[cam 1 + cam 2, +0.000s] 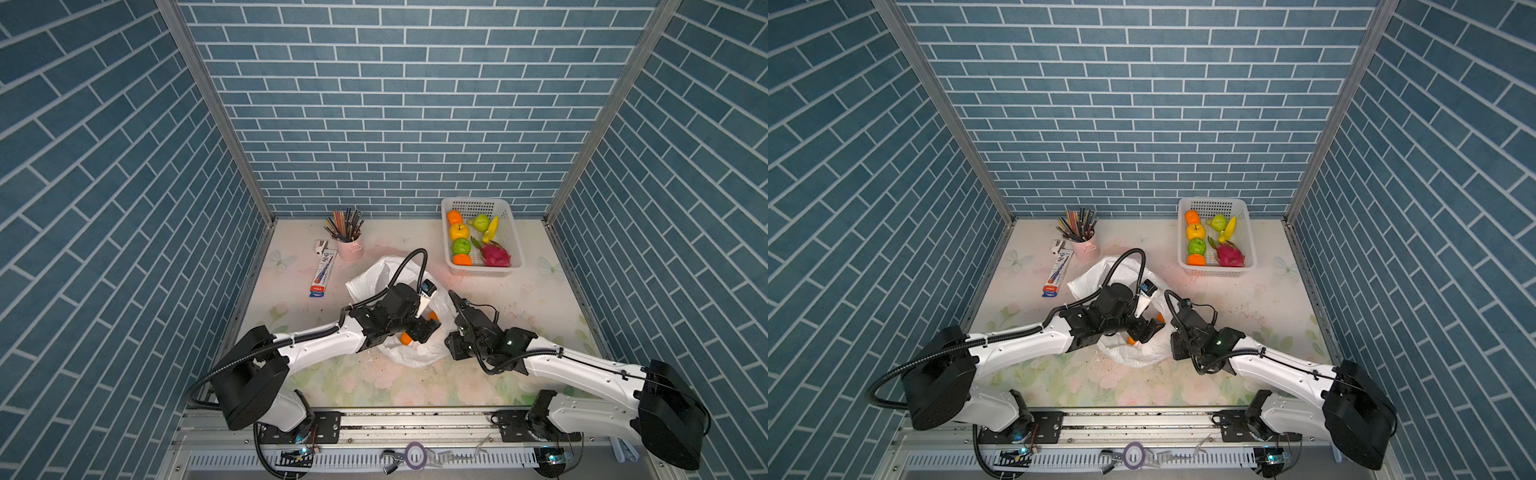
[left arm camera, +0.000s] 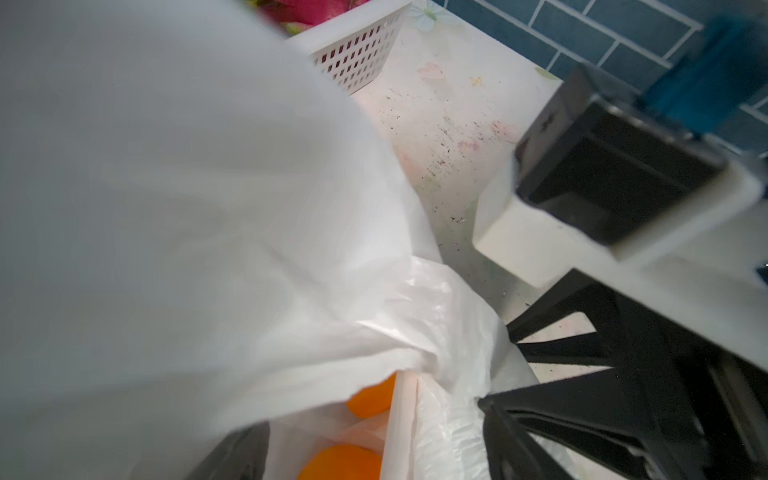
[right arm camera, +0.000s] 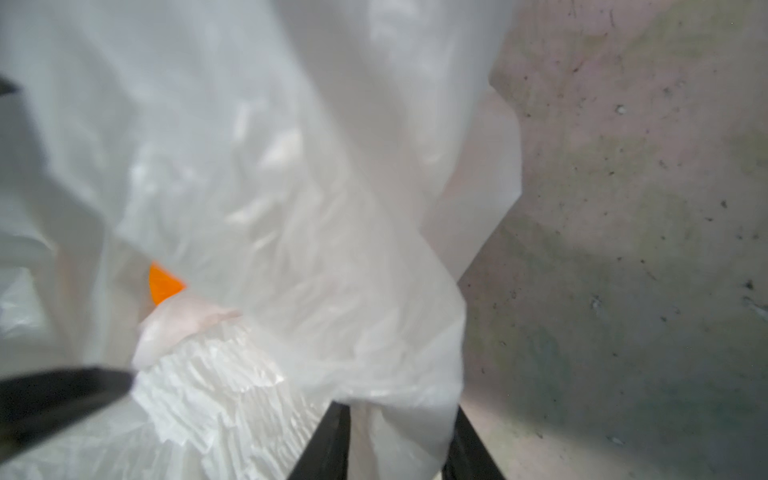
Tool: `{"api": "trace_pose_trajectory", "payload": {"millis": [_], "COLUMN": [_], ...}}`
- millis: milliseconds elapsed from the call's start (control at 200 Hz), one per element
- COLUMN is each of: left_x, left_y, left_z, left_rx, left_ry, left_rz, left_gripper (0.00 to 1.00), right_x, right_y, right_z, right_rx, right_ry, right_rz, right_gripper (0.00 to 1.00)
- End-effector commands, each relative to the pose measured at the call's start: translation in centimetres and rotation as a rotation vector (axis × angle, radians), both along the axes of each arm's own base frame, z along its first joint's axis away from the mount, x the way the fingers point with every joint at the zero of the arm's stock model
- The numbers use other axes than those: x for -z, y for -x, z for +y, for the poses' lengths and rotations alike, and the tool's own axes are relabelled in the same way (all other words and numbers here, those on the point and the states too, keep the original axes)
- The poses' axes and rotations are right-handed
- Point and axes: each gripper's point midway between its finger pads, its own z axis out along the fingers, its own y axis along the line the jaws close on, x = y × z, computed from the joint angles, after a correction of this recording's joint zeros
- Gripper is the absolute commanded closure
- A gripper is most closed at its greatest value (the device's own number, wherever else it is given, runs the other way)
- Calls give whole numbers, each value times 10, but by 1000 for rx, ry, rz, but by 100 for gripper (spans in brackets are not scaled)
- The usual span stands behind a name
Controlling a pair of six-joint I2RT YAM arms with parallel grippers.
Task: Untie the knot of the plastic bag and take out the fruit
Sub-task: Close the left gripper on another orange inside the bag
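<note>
The white plastic bag lies open in the middle of the table in both top views. Two oranges of the fruit lie inside its mouth. My left gripper reaches into that mouth, open, one finger on each side of the oranges, and holds nothing. At the bag's right edge, my right gripper is closing on a bunched fold of bag film. A sliver of orange shows past it. The knot is out of view.
A white perforated basket at the back right holds more fruit, among them a pink dragon fruit. A pink cup of pencils and a flat printed box stand at the back left. Blue walls enclose three sides.
</note>
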Motion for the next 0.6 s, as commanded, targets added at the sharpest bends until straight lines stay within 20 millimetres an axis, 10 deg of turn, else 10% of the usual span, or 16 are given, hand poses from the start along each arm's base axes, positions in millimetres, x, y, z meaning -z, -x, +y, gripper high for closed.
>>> {"api": "trace_pose_trajectory", "payload": {"millis": [0, 595], "left_x": [0, 21], "left_y": [-11, -30], "left_z": [0, -4], "left_rx": [-40, -137], "left_ry": [-23, -27], "left_rz": [-26, 24], "left_gripper": [27, 47], "right_x": [5, -27], "right_y": [-5, -43], "right_z": [-15, 22], "right_rx": [113, 192], "right_ry": [34, -167], "right_rz": [-5, -93], "right_gripper": [70, 30]}}
